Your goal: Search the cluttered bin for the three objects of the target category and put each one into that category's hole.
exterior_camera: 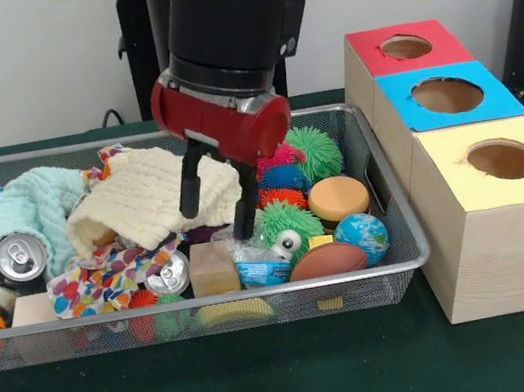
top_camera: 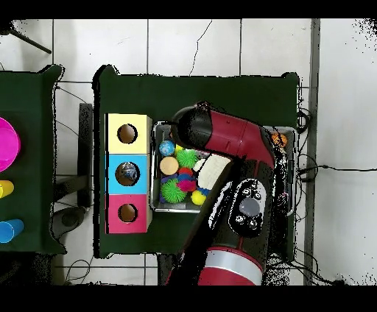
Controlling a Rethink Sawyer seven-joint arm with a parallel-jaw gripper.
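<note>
My end effector (exterior_camera: 215,210) hangs open and empty over the wire bin (exterior_camera: 409,249), fingers straddling the cream cloth's (exterior_camera: 151,200) edge, with the green spiky ball (exterior_camera: 287,222) (likely target, category unclear) just beside my left fingertip, toward the holed boxes (exterior_camera: 482,208).

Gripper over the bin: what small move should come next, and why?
Probably a short descent. The gripper hangs open, holding nothing, one finger over the cream cloth and the other by the green spiky ball. Which target it wants cannot be told.
</note>
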